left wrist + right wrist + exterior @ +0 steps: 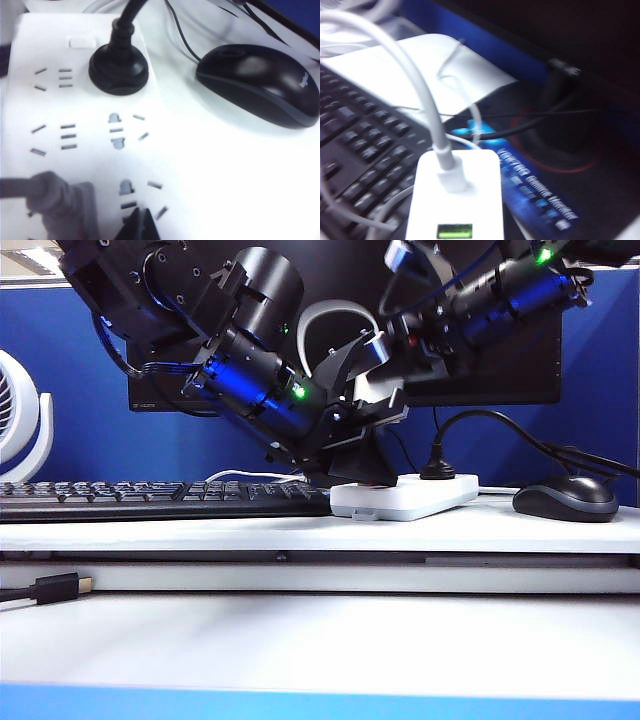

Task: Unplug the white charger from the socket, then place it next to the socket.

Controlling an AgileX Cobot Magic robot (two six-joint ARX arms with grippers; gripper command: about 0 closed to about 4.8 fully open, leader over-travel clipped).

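The white charger (pixel 455 200) is out of the socket (pixel 410 495). In the right wrist view it hangs above the keyboard (pixel 355 150), its white cable (pixel 415 85) arching off over the keys. The right end effector (pixel 385 350) is raised above the power strip and is judged to be gripping the charger, since nothing else supports it; its fingers are out of frame. The left end effector (pixel 345 465) bears down on the keyboard end of the socket. Only one dark fingertip (pixel 137 225) shows there, touching the strip face beside an empty outlet, and its jaws are closed on nothing.

The main hazard is the landing spot. The keyboard lies close against one end of the strip, and the computer mouse (pixel 260 82) sits near the other side, leaving little bare tabletop. A careless descent could set the charger on the keys or nudge the mouse.

The second hazard is the stiff cable. It could drag over the keys or catch on the left arm, twisting the charger in the grip or pulling it away once released.

The third hazard concerns the black plug (pixel 118 70) and the grey plug (pixel 55 200), both seated in the strip. A low pass by either arm could knock them or shift the strip.
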